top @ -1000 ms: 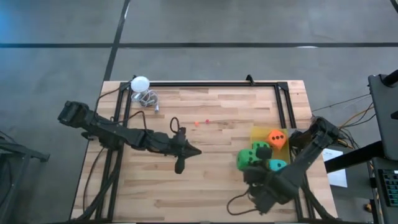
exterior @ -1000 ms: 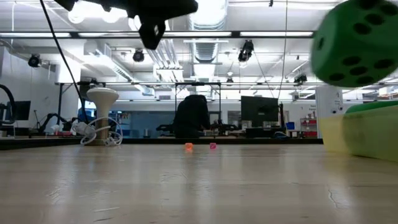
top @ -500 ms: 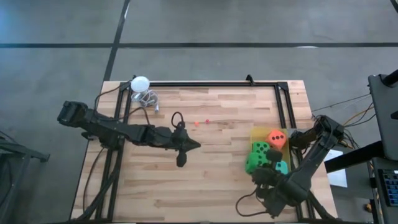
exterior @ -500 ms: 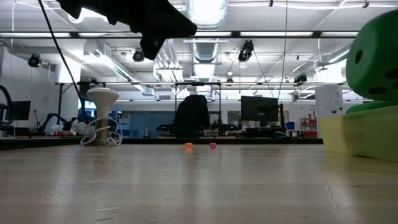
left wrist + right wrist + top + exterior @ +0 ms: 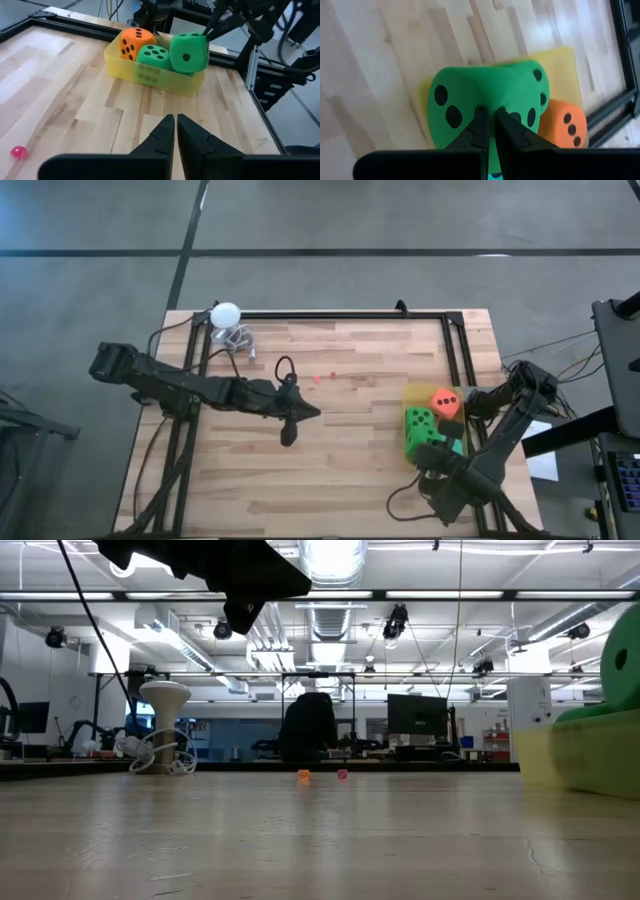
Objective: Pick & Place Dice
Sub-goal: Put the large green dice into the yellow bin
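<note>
Green die (image 5: 485, 102), pinched in the closed right gripper (image 5: 488, 120), is hanging directly over the yellow tray (image 5: 150, 77) holding its fellows, while the left gripper (image 5: 176, 125), pressed together, is waiting mid-table.

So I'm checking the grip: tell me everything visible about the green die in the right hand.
The green die is a bright green, soft-looking cube with dark round pips. The right hand pinches it, denting its surface. It hangs tilted over the yellow tray, beside the other green die and the orange die.
</note>
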Controlling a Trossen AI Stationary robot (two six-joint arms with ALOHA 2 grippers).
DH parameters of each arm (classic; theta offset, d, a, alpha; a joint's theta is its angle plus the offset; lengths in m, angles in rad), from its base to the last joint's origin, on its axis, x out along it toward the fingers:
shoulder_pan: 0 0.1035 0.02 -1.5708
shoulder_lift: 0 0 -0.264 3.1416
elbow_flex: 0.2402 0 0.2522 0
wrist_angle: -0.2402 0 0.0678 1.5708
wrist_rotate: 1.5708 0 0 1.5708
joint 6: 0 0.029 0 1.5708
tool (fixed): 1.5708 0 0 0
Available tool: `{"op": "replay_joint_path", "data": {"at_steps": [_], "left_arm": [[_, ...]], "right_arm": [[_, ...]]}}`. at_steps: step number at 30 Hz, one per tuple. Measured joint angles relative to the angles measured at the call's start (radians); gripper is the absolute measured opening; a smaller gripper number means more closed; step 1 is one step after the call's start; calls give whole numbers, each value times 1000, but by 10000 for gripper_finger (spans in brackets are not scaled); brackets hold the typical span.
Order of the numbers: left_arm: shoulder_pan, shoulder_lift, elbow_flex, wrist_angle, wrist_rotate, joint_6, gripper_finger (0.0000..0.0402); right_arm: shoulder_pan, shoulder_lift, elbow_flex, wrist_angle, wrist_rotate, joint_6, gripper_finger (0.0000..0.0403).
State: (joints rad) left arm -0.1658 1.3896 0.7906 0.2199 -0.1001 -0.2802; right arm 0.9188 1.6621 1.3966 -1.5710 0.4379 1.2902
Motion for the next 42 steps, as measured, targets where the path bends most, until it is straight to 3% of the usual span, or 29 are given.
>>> {"op": "replay_joint_path", "data": {"at_steps": [13,42], "left_arm": [[0,-1,0,-8,0,0,26],[0,-1,0,-17,26,-1,26]], "right_arm": [[0,-4,-94,5,-39,38,8],[-53,125,-103,199,-84,-164,8]]}}
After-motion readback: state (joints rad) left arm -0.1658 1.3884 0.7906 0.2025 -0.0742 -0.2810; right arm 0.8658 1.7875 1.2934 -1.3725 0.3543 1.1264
